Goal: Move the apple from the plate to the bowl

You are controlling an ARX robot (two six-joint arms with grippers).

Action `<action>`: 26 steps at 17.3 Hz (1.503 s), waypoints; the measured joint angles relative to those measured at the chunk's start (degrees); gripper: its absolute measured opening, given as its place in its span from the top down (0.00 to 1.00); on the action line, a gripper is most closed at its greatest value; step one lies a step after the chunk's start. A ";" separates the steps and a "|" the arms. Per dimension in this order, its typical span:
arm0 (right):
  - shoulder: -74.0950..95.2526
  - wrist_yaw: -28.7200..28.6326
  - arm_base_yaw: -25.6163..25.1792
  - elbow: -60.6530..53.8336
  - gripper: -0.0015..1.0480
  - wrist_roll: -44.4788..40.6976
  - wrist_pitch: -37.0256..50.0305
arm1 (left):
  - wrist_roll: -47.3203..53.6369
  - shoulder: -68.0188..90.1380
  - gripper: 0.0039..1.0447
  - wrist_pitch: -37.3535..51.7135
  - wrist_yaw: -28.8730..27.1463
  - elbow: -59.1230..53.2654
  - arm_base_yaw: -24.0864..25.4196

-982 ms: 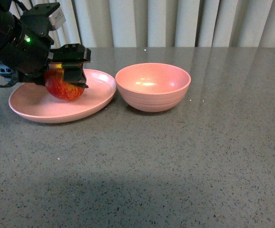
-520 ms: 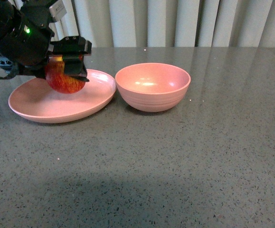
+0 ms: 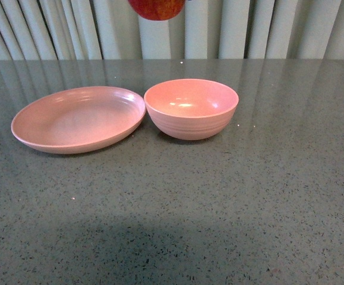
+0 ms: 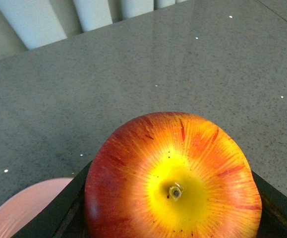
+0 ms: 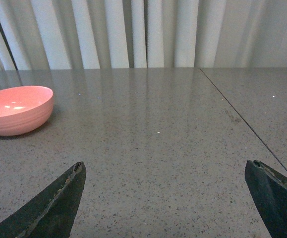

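Note:
The red apple (image 3: 157, 8) with yellow streaks shows only as its underside at the top edge of the front view, high above the table and above the gap between plate and bowl. In the left wrist view the apple (image 4: 173, 178) fills the space between my left gripper's (image 4: 170, 198) black jaws, which are shut on it. The shallow pink plate (image 3: 59, 139) lies empty at the left. The deep pink bowl (image 3: 191, 108) stands empty just right of it, and shows in the right wrist view (image 5: 15, 110). My right gripper (image 5: 170, 198) is open and empty above bare table.
The grey speckled table (image 3: 219, 208) stretches around both dishes. White vertical blinds (image 3: 267, 29) run behind the table's far edge. A seam (image 5: 242, 124) crosses the tabletop in the right wrist view.
My left gripper has lifted the apple off the plate, up and to the right. The arm has left the front view; only the apple's underside shows at the top.

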 joint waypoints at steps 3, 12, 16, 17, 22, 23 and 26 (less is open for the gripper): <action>0.00 0.00 0.00 0.00 0.06 0.00 0.00 | -0.07 4.02 0.33 0.00 0.13 1.27 -2.47; 0.00 0.00 0.00 0.00 0.06 0.00 0.00 | -1.62 11.85 0.33 1.18 0.20 1.38 -4.22; 0.00 0.00 0.00 0.00 0.06 0.00 0.00 | -1.68 12.13 0.33 1.60 0.33 0.15 -3.76; 0.00 0.00 0.00 0.00 0.06 0.00 0.00 | -1.73 12.13 0.33 1.70 0.44 0.04 -3.63; 0.00 0.00 0.00 0.00 0.06 0.00 0.00 | -1.99 12.39 0.33 2.12 0.68 -0.52 -3.52; 0.00 0.00 0.00 0.00 0.06 0.00 0.00 | -2.03 12.57 0.33 2.14 0.74 -0.52 -3.52; 0.00 0.00 0.00 0.00 0.06 0.00 0.00 | -2.03 13.31 0.33 2.14 1.03 -0.52 -3.52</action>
